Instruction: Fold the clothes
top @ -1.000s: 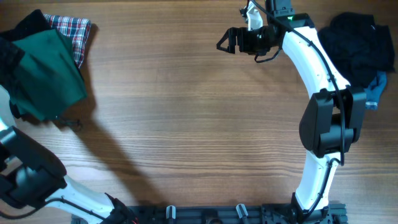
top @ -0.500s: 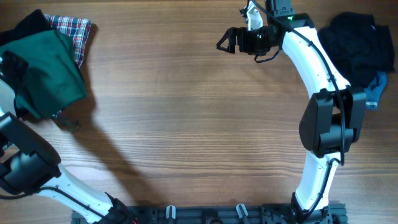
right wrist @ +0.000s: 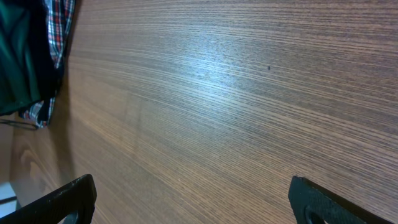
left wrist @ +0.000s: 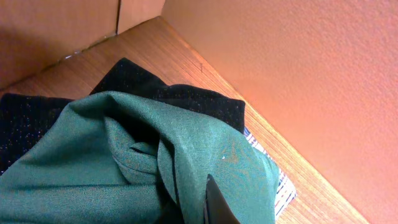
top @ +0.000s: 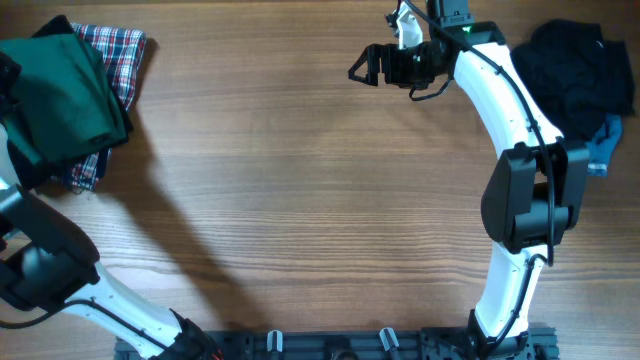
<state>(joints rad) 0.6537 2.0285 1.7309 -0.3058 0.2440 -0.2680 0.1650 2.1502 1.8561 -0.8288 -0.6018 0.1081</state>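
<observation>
- Up in the upper left of the overhead frame, the green garment (top: 60,95) is bunching over a black garment (left wrist: 143,81) and a plaid cloth (top: 120,48), at the corner of the worktop (top: 300,200).
- My left end effector (left wrist: 215,204) is, as far as I am judging, pinching a fold of that green garment. In the left wrist view the creases are running toward the one dark finger showing at the bottom edge.
- My right end effector (top: 365,66) is hanging wide apart and holding nothing, over bare wood near the top centre of the overhead frame.
- A second heap, dark clothes (top: 580,65) with a blue piece (top: 603,145), is sitting at the upper right, well apart from the green one.
- I am expecting the green fabric to be light, soft and limp, sagging rather than keeping any shape, and in no way fragile.
- I am judging a hem corner or seam edge to be the better hold, since a mid-cloth pinch is only gathering it into a lump.
- I am not finding any hem, collar or sleeve; the garment is too crumpled to tell what kind it is.
- My second left finger is hiding under cloth or falling below the frame's lower edge, and the overhead view is cropping the garment and my left arm at the left border.
</observation>
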